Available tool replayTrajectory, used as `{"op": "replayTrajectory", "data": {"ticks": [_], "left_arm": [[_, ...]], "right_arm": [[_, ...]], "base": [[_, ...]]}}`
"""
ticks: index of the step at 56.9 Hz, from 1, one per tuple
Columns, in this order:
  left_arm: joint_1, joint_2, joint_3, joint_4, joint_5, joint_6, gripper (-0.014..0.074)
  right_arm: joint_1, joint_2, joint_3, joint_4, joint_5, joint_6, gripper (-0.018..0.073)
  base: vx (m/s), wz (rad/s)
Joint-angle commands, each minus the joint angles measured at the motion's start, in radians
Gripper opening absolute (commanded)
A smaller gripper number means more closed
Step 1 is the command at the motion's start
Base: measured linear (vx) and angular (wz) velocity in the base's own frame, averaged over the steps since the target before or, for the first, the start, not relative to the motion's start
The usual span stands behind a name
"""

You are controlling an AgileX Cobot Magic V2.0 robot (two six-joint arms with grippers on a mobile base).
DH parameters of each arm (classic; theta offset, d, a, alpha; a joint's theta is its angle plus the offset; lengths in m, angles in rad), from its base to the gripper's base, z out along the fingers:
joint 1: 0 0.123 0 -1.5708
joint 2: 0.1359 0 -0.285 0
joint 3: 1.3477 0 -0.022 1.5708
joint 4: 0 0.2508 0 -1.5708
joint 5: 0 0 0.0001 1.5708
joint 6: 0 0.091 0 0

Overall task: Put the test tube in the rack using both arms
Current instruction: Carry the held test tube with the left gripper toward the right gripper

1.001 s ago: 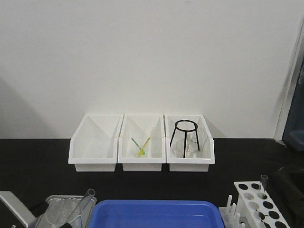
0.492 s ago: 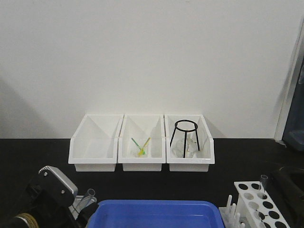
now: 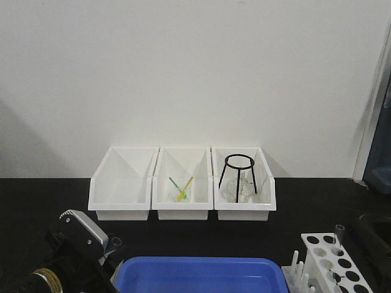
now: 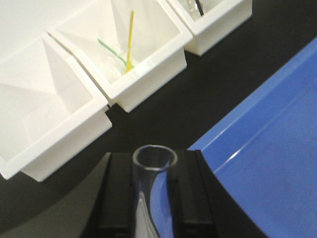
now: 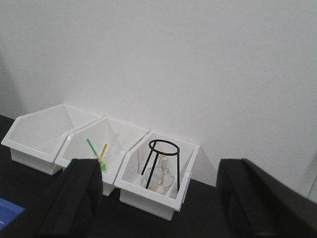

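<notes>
The test tube point(image 4: 154, 157) is a clear glass tube with an open rim. It stands between the two black fingers point(image 4: 116, 193) of my left gripper point(image 4: 154, 198), which is shut on it. In the front view only the tube's rim point(image 3: 113, 243) shows, beside the left arm's silver-grey cap point(image 3: 82, 224) at the bottom left. The white rack point(image 3: 333, 262) with round holes and pegs stands at the bottom right, with another clear tube point(image 3: 339, 232) upright in it. My right gripper point(image 5: 163, 208) is open, its fingers wide apart and nothing between them, facing the bins.
A blue tray point(image 3: 201, 274) lies at the front centre, right beside the held tube. Three white bins point(image 3: 122, 183) line the back wall: one bare, one with green and yellow sticks point(image 3: 181, 188), one with a black wire tripod point(image 3: 238, 177) over a glass flask.
The left arm came into view at the bottom left over where a glass vessel stood, then moved slightly up and right. The tube's rim has risen a little.
</notes>
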Motion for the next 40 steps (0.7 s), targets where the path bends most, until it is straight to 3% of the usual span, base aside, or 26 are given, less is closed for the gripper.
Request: {"op": "replayTrajectory", "data": {"ticks": [1, 6, 19, 25, 30, 35, 40], "left_arm": [[-0.003, -0.036, -0.032, -0.010, -0.107, -0.003, 0.0091], [-0.003, -0.042, -0.032, -0.012, -0.104, -0.003, -0.0011], [-0.003, -0.195, -0.040, -0.012, -0.091, -0.003, -0.0008], [-0.003, -0.323, -0.098, -0.012, -0.021, -0.013, -0.0008], [-0.003, -0.405, -0.182, -0.011, 0.080, -0.089, -0.0008], [-0.004, -0.458, -0.288, -0.003, 0.204, -0.217, -0.0008], [-0.023, -0.468, -0.372, 0.055, 0.284, -0.334, -0.0008]], "right_arm": [[-0.002, -0.001, -0.031, -0.004, -0.087, -0.009, 0.0554], [-0.002, -0.001, -0.031, -0.004, -0.087, -0.009, 0.0554], [-0.002, -0.001, -0.031, -0.004, -0.086, -0.008, 0.0554], [-0.002, -0.001, -0.031, 0.000, -0.090, -0.005, 0.0554], [-0.002, -0.001, -0.031, 0.000, -0.120, -0.004, 0.0554], [-0.002, -0.001, -0.031, 0.000, -0.150, 0.002, 0.0554], [-0.001, 0.018, -0.031, 0.000, -0.151, 0.035, 0.0554]], "base": [[0.00, 0.00], [0.00, 0.00], [0.00, 0.00], [0.00, 0.00], [0.00, 0.00], [0.00, 0.00], [0.00, 0.00]]}}
